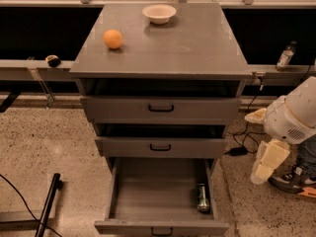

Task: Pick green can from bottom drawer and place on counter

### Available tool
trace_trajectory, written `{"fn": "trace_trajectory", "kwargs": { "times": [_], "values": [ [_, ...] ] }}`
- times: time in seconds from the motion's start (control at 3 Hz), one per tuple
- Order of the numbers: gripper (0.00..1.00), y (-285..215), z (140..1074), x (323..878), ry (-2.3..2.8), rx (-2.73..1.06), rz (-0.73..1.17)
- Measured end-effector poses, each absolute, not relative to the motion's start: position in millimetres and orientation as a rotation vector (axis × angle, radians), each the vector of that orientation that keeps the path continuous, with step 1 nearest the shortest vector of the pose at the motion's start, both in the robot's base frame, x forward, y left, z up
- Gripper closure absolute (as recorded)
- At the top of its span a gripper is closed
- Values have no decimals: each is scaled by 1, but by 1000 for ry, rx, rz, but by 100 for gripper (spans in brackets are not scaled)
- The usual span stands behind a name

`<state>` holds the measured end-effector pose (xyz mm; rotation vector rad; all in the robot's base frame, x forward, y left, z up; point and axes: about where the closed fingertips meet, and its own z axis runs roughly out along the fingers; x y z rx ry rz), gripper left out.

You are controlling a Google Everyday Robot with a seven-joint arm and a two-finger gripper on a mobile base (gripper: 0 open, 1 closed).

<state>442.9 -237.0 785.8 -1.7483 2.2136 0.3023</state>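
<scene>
The green can (202, 197) lies on its side in the front right corner of the bottom drawer (160, 227), which is pulled fully open. The counter (187, 48) is the grey cabinet top above the three drawers. My gripper (262, 168) hangs from the white arm (294, 115) at the right of the cabinet, pointing down. It is level with the middle drawer, above and to the right of the can, outside the drawer and not touching it.
An orange (113, 38) and a white bowl (159, 13) sit on the counter. The two upper drawers are slightly ajar. A bottle (286, 56) stands on the ledge at the right. A black pole (49, 204) and cables lie on the floor. A person's shoe (291, 179) is at the right.
</scene>
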Motion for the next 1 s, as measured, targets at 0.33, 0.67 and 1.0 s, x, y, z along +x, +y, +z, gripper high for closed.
{"fn": "trace_trajectory", "kwargs": {
  "times": [0.33,0.67,1.0],
  "values": [
    [0,-237,786,443,2213,-1748,302],
    [0,-226,771,457,2167,-1754,236],
    [0,-205,718,482,2064,-1792,195]
  ]
}}
